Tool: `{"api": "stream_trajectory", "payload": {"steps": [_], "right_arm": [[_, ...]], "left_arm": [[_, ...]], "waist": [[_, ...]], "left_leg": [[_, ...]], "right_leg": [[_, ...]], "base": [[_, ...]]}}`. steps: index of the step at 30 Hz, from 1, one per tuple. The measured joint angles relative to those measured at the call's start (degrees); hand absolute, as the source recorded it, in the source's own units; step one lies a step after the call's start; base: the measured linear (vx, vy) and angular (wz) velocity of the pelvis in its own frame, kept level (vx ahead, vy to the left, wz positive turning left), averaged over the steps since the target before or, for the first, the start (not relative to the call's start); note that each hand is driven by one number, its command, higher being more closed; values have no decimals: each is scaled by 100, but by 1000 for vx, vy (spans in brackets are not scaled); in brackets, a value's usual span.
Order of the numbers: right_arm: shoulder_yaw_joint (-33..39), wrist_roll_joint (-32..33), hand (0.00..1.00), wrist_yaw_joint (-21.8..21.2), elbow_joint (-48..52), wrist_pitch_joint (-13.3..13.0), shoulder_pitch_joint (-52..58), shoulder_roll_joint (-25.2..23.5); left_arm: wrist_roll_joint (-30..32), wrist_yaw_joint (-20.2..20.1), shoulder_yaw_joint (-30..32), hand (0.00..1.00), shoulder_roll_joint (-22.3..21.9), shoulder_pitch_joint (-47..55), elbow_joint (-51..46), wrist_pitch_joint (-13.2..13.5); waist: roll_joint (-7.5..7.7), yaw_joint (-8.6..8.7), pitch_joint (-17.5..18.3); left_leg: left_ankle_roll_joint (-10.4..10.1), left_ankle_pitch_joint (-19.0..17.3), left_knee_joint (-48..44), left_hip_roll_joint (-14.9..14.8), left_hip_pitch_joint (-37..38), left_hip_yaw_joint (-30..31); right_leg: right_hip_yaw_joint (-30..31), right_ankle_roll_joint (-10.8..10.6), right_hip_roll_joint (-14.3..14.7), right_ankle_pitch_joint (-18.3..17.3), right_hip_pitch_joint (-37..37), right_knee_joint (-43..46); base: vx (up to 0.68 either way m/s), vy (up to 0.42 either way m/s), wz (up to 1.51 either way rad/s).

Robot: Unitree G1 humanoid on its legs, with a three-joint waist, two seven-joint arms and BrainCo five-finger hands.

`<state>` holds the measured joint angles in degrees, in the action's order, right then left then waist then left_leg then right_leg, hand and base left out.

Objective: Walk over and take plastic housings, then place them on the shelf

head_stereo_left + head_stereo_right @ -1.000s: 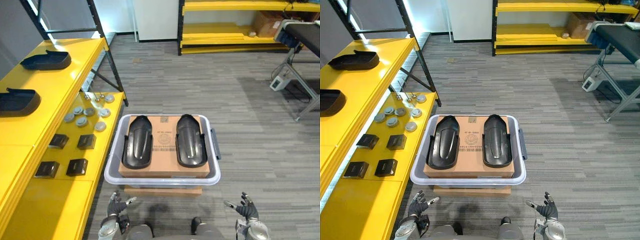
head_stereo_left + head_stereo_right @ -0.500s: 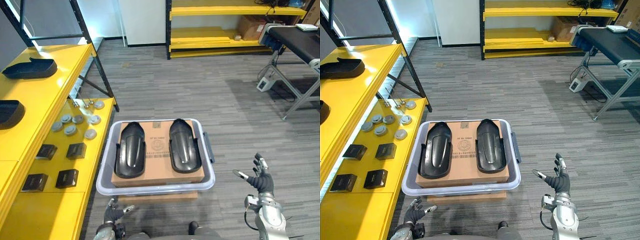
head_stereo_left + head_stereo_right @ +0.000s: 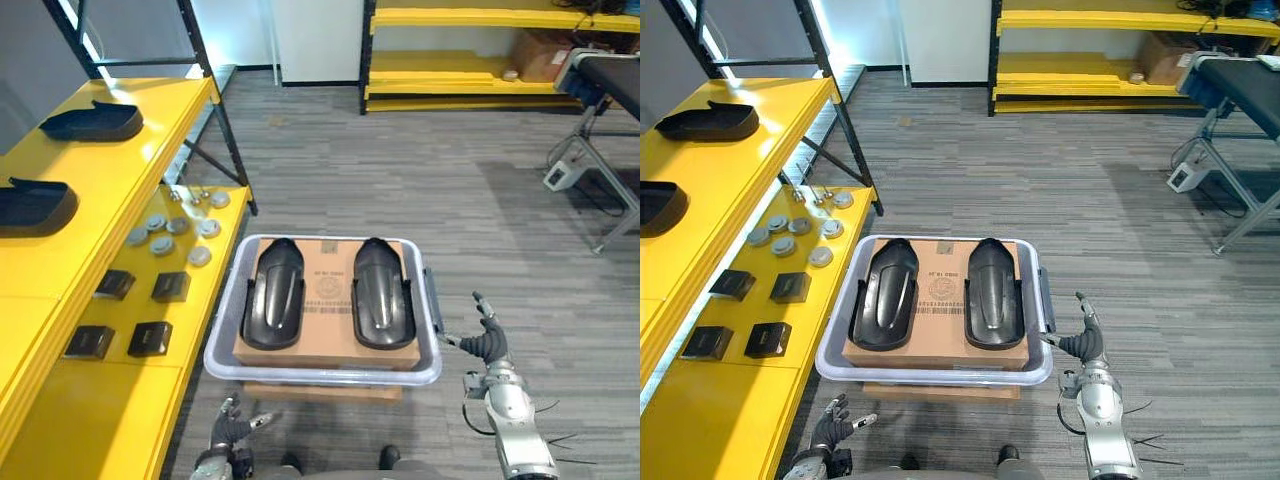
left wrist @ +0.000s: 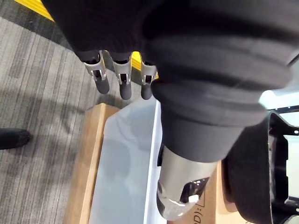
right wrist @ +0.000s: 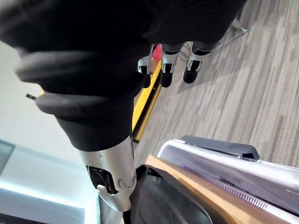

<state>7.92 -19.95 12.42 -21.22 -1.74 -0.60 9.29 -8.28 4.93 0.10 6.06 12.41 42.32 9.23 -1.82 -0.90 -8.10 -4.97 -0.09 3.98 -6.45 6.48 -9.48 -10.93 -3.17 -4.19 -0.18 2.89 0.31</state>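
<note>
Two black plastic housings (image 3: 275,293) (image 3: 383,293) lie side by side on a brown cardboard box (image 3: 326,285) inside a pale grey bin (image 3: 322,371) on another cardboard box in front of me. My right hand (image 3: 487,343) is open just right of the bin's right rim, near its dark handle (image 5: 219,145), fingers straight. My left hand (image 3: 233,426) is open low at the bin's near left corner; its fingers (image 4: 121,81) point past the bin wall (image 4: 126,177). Two more black housings (image 3: 92,121) (image 3: 35,204) rest on the yellow shelf (image 3: 110,190) at the left.
The lower yellow shelf level (image 3: 190,300) beside the bin carries several grey round caps (image 3: 170,232) and several small black blocks (image 3: 130,310). A black shelf post (image 3: 215,110) stands behind it. Another yellow rack (image 3: 470,50) and a metal-legged table (image 3: 605,110) stand at the back right.
The view has shifted as I move. My right hand has come in from the open floor to just beside the bin's right rim. The left hand stays low by the near corner.
</note>
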Motion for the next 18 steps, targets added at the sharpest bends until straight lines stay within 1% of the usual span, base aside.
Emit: {"api": "stream_trajectory", "payload": {"steps": [3, 5, 7, 8, 9, 10, 13, 14, 17, 18], "right_arm": [[-7, -90, 0, 24, -302, 115, -393, -11], [-11, -91, 0, 104, -437, 121, -595, -17], [-9, -94, 0, 185, -706, 224, -921, -19], [-10, -95, 0, 202, -800, 229, -1028, -19], [-14, -95, 0, 234, -966, 237, -1221, -20], [-11, -102, 0, 248, -1215, 285, -1505, -16], [-9, -105, 0, 275, -1551, 390, -1916, -12], [10, -104, 0, 322, -1711, 456, -2178, 6], [47, -86, 0, 487, -2194, 514, -2873, 147], [53, -82, 100, 521, -2254, 529, -2972, 168]], "left_arm": [[-3, 2, -6, 0, -1, -3, -16, 0], [-5, 7, -10, 0, -2, -22, -29, 2], [-11, 17, -44, 0, 0, -62, -110, 5], [-11, 17, -60, 0, 0, -84, -141, 8], [-15, 19, -74, 0, -3, -151, -146, 11], [-19, 27, -105, 0, -3, -252, -146, 11], [-117, 54, -166, 0, -6, -296, -298, 25], [-134, 61, -185, 0, -6, -327, -372, 29], [-256, 164, -229, 0, -10, -569, -379, 78], [-257, 170, -231, 0, -11, -618, -379, 81]], "waist": [[-34, -10, -49], [-66, -6, -164], [-72, -23, -320], [-73, -30, -360], [-84, -60, -445], [-109, -139, -592], [-178, -171, -795], [-214, -168, -934], [-280, -201, -1153], [-286, -217, -1220]], "left_leg": [[27, 34, -6, 24, -173, 46], [32, 37, -37, 44, -233, 125], [33, 38, -126, 54, -394, 167], [37, 40, -158, 54, -471, 168], [37, 40, -236, 55, -597, 169], [37, 40, -312, 55, -703, 168], [42, 36, -446, 56, -854, 190], [54, 27, -521, 57, -917, 224], [115, -17, -821, 43, -1309, 256], [117, -18, -846, 42, -1326, 252]], "right_leg": [[-41, 4, -19, 45, -118, -37], [-122, 2, -46, 48, -117, -42], [-163, 4, -66, 69, -220, -29], [-162, 6, -68, 84, -281, -25], [-172, 10, -75, 111, -361, -25], [-172, 11, -82, 135, -446, -5], [-199, 12, -104, 138, -530, 56], [-219, 14, -114, 140, -556, 87], [-211, 32, -137, 152, -876, 262], [-196, 41, -138, 159, -894, 276]], "base": [[-7, 4, 8], [-10, 6, 19], [-48, 9, 13], [-57, 7, 3], [-58, 3, 3], [-60, 0, 4], [-51, 1, 7], [-43, 1, 9], [-88, 3, 5], [-79, 3, -9]]}}
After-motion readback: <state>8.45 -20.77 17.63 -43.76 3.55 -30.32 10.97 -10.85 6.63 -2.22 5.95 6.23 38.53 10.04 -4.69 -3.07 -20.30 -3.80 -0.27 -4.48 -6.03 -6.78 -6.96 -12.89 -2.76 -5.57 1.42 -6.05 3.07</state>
